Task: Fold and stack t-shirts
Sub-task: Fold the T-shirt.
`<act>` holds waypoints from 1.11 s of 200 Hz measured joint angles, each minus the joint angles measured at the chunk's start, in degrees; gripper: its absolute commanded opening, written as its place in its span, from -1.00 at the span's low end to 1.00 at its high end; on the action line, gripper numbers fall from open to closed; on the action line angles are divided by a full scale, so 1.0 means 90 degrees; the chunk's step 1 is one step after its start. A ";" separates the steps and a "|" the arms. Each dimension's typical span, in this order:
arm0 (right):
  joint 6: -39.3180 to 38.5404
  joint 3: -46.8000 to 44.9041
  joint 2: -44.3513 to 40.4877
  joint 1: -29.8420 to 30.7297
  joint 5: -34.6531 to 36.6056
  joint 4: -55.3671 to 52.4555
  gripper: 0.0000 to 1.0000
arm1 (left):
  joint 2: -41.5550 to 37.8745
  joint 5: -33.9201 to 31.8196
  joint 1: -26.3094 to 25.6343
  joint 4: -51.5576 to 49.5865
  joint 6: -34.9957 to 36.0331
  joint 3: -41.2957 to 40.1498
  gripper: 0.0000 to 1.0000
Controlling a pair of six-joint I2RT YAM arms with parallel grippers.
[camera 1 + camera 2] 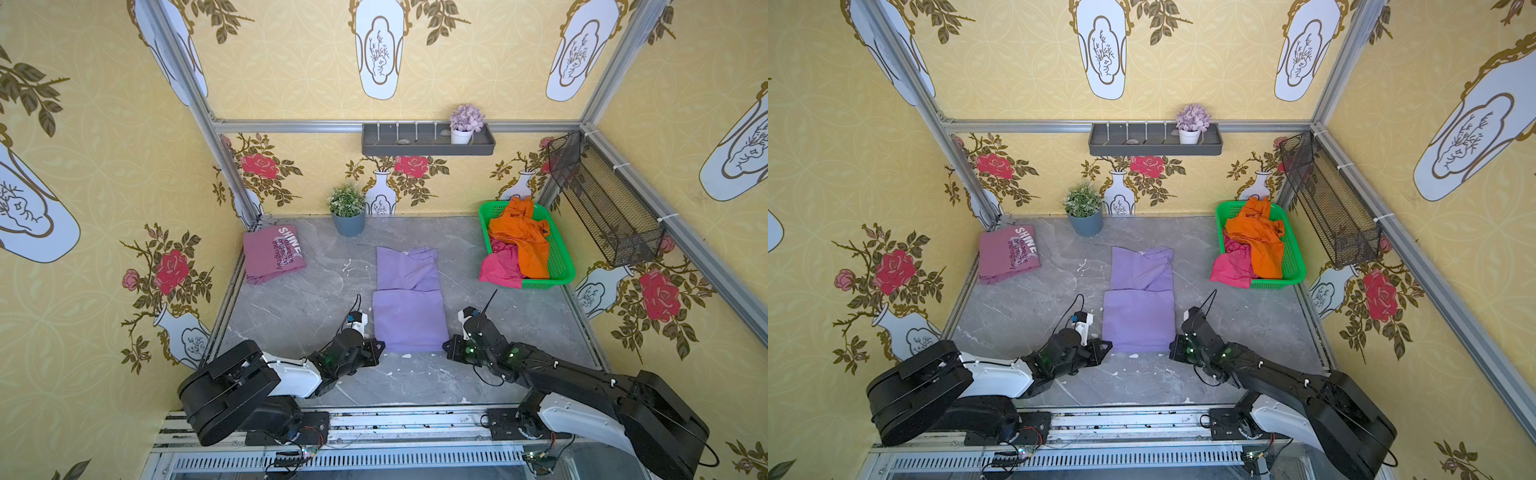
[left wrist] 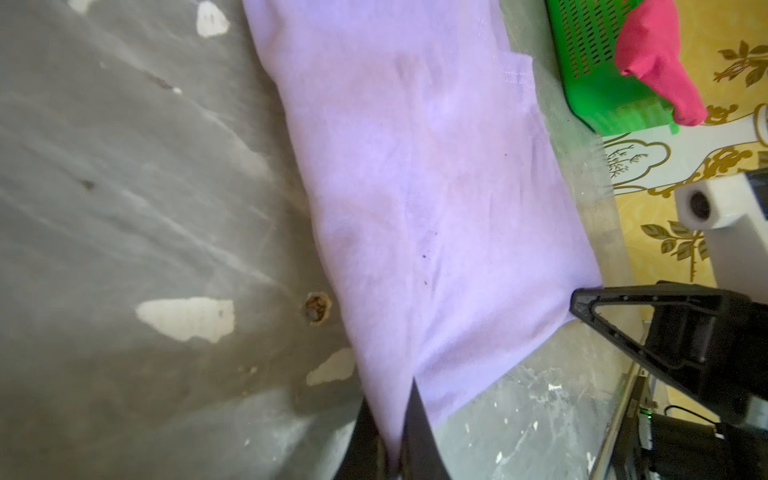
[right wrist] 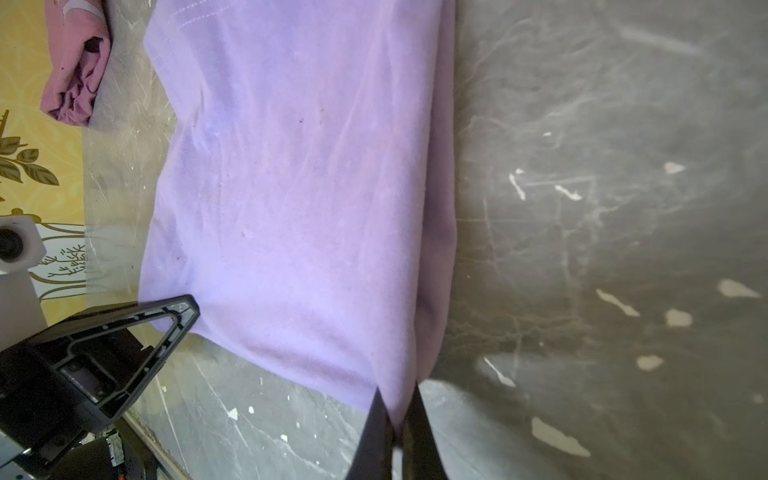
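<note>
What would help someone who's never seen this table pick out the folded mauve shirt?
Start at the grey table and go to its far left corner, left of the potted plant. The mauve shirt lies folded there alone. Unlike the purple shirt mid-table, it shows white SHINE lettering.

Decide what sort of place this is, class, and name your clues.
Probably a robot training booth staged as a laundry corner: metal frame holding wallpaper, left arm and right arm at a lavender shirt, basket of clothes.

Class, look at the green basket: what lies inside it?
An orange t-shirt lies crumpled on top of a magenta t-shirt, which spills over the rim of the green basket. Anything beneath them is covered.
</note>
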 measured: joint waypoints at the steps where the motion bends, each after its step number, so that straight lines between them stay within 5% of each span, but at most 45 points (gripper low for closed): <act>1: 0.0002 0.0002 -0.0012 0.0007 0.0002 -0.0017 -1.00 | -0.0015 0.0000 -0.0002 -0.0007 -0.0002 0.0000 -1.00; 73: 0.0488 0.1375 -0.1049 0.1394 0.0818 -0.1960 -1.00 | -0.2943 -0.0933 -0.0629 -0.2577 -0.0408 0.0529 -1.00; 103: 0.0491 0.2101 -0.1042 0.1547 0.1195 -0.2516 -1.00 | -0.3444 -0.1331 -0.0658 -0.3551 -0.0459 0.1025 -1.00; 140: 0.0214 0.2698 -0.0748 0.1027 0.1338 -0.2786 -1.00 | -0.2924 -0.1501 -0.0393 -0.3908 -0.0107 0.1715 -1.00; 222: -0.1098 0.3223 0.0750 -0.1039 0.0202 -0.2016 -1.00 | -0.0372 -0.0682 0.0743 -0.2698 0.0884 0.2990 -1.00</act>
